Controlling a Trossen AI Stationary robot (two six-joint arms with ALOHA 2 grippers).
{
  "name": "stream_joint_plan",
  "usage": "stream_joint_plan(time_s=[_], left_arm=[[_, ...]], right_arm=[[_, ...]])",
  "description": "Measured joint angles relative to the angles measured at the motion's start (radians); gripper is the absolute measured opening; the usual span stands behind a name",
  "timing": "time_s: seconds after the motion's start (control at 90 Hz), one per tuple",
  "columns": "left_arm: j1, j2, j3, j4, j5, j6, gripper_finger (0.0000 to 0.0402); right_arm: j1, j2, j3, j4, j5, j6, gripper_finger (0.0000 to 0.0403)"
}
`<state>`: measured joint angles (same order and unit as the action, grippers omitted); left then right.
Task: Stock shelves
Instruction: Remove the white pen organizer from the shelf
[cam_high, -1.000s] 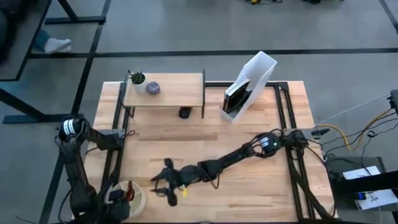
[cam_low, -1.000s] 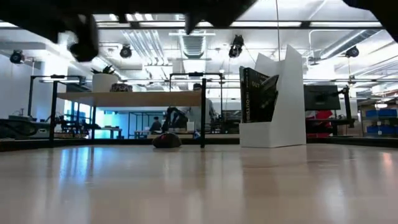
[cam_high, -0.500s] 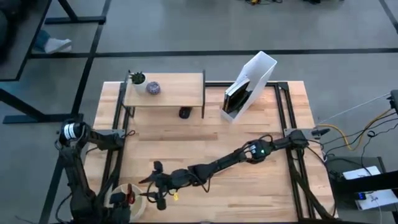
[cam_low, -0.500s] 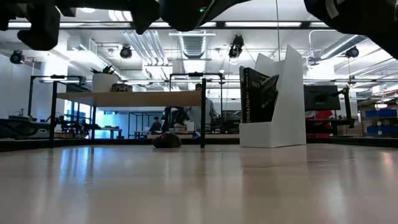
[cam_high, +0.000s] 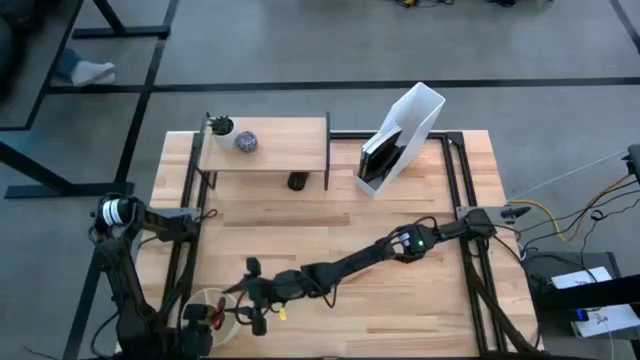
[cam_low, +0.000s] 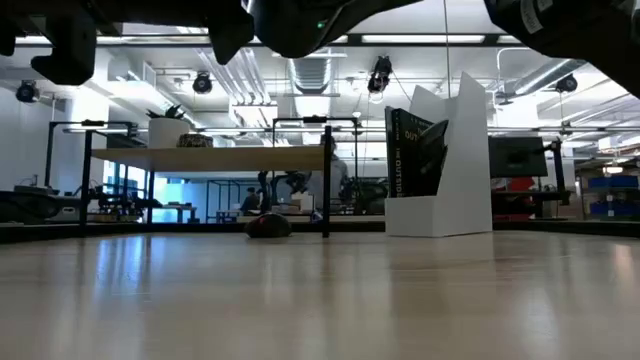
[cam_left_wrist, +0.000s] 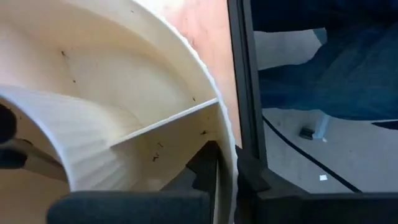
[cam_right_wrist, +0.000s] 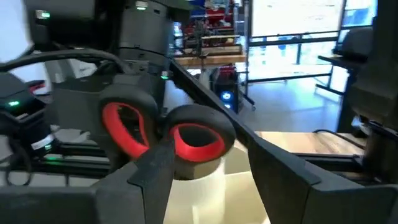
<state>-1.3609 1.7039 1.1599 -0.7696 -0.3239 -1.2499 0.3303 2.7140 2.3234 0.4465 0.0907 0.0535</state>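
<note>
1. The step in hand is judged to be a pick-up: the right gripper (cam_high: 243, 305) is stretched across the light butcher-block wooden desk (cam_high: 420, 230) to the near left corner, where a round cream-white divided bowl (cam_high: 200, 302) sits at the near edge.

2. In the right wrist view, the right gripper's two dark fingers (cam_right_wrist: 155, 171) are seen spread apart with the handles of a pair of red-handled scissors (cam_right_wrist: 163, 134) between them, standing upright in the bowl; contact is not yet made.

3. The left gripper (cam_high: 190, 322) holds the rim of the same bowl at the near left corner. Its fingers are closed on the rim; the bowl's ribbed wall and inner divider fill the left part of its wrist view.

4. The small low riser shelf with a light-wood top board on thin black legs (cam_high: 270, 148) stands along the far edge toward the far left corner, well apart from both grippers. A small potted plant in a white pot (cam_high: 221, 126) and a small round speckled purple-grey object (cam_high: 246, 142) are already on its top; a small dark object (cam_high: 296, 181) lies beneath it.

5. A white angled file holder containing dark books (cam_high: 398, 140) stands just beside the shelf along the far edge.

6. The next move is judged to call for closing on the scissors' handles, lifting clear of the bowl's rim, and carrying the scissors across the desk to the shelf.
</note>
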Motion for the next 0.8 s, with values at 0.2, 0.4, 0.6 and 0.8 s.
stream_joint_plan(time_s=[0.2,0.4,0.6,0.8], left_arm=[[0.002,0.000,-0.003,-0.002,-0.018,0.000,0.0010],[0.002,0.000,-0.003,-0.002,-0.018,-0.011,0.0009],[0.002,0.000,-0.003,-0.017,-0.018,-0.015,0.0010],[0.002,-0.001,-0.003,-0.020,-0.018,-0.014,0.0010]], right_arm=[[0.001,0.000,-0.001,-0.002,-0.021,0.001,0.0192],[0.001,0.000,-0.002,0.000,-0.022,-0.057,0.0177],[0.003,0.000,-0.002,-0.001,-0.066,-0.094,0.0139],[0.001,0.000,-0.002,0.000,-0.065,-0.118,0.0096]])
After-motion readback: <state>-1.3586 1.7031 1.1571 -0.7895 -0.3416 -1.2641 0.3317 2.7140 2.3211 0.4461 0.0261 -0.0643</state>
